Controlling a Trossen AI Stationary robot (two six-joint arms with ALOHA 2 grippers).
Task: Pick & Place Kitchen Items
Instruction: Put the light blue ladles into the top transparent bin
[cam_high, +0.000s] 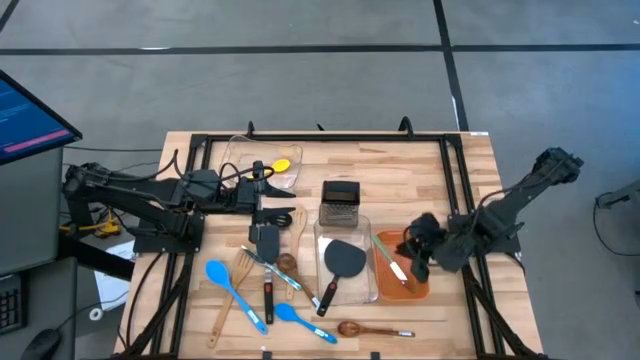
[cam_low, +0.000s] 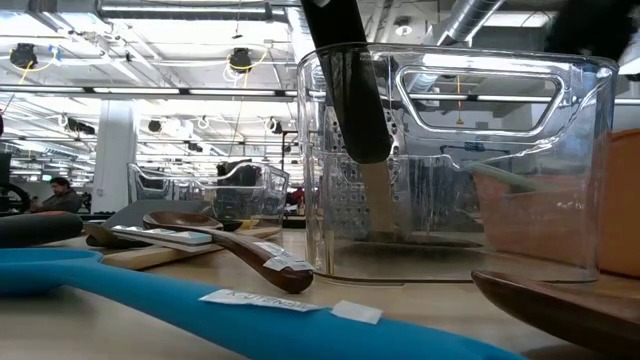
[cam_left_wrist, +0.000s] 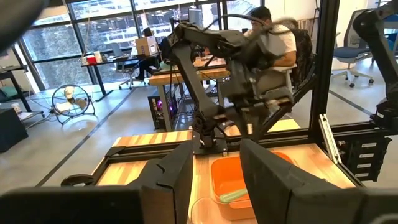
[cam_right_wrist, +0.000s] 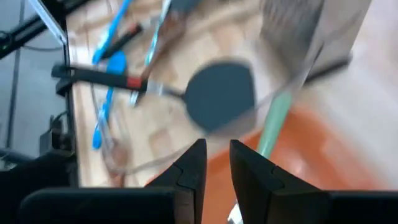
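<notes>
I am hovering my right gripper (cam_right_wrist: 214, 163) over the orange bin (cam_high: 392, 268) on the right of the table (cam_high: 470, 180), its fingers standing a little apart with nothing between them. A pale green utensil (cam_high: 390, 255) is lying in that bin. My left gripper (cam_high: 275, 195) is waiting open and empty on the left, beside the clear bin (cam_high: 240, 155) holding the yellow spoon (cam_high: 281, 165). A black turner (cam_high: 344, 260) is resting across the middle clear bin (cam_high: 368, 290), with the grater (cam_high: 341, 201) just behind it, and blue spoons (cam_high: 225, 280) are lying along the front

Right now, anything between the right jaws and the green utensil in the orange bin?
Nothing visible. The right gripper hangs over the orange bin, and the green utensil lies in it below the jaws, with a wide gap between them.
</notes>
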